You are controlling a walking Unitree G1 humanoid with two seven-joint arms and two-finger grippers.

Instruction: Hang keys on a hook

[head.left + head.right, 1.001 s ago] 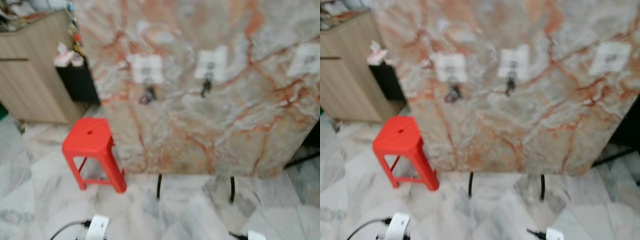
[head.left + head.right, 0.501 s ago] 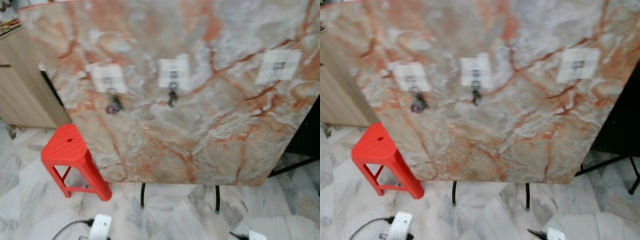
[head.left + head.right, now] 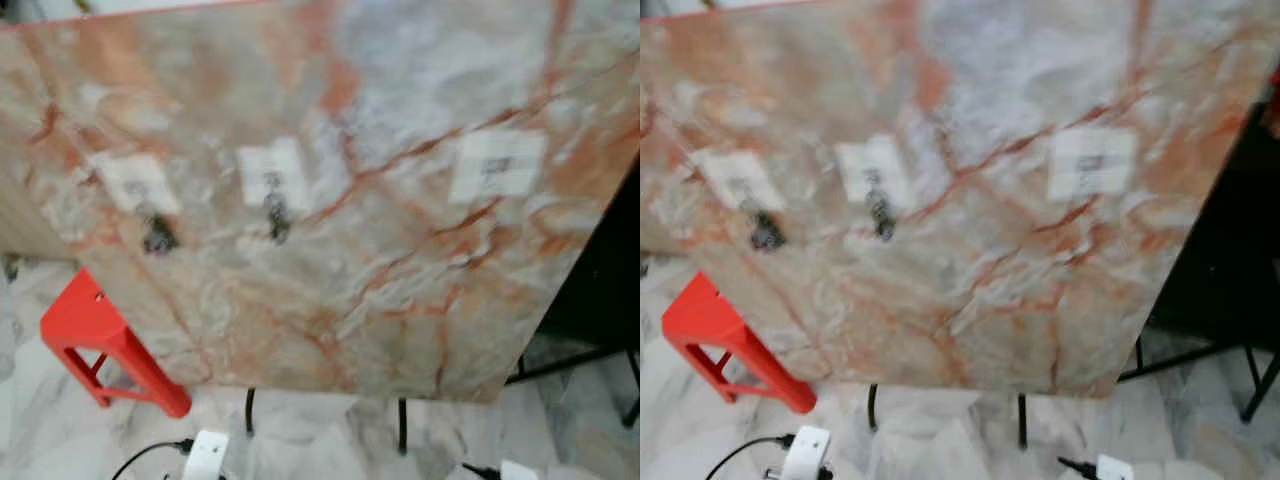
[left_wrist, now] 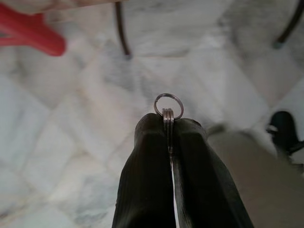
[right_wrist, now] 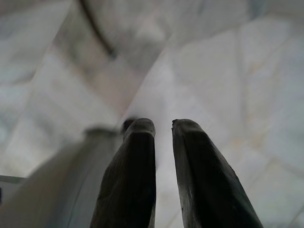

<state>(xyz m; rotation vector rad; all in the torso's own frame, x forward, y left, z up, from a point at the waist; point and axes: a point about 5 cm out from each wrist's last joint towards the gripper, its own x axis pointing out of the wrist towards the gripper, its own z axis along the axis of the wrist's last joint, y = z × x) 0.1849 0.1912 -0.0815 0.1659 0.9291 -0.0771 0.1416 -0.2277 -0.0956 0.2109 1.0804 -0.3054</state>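
Left gripper [image 4: 169, 124] pinched tight on a key ring [image 4: 168, 105]; ring loop sticks out past the fingertips, above the marble floor [image 4: 71, 142]. Right gripper [image 5: 163, 124] narrowly parted, holding nothing. Marble board [image 3: 330, 190] ahead, blurred: three white hook pads; left hook [image 3: 135, 182] and middle hook [image 3: 270, 178] carry dark items, right hook [image 3: 495, 165] bare. Red stool [image 3: 95, 335] at board's lower left corner.

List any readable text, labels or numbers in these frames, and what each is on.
None can be read.
Three white hook plates on the marble board: left, middle, right. Each has a dark mark, too blurred to read.
White boxes on the floor: no legible print.
Key ring in the left gripper: no visible marking.
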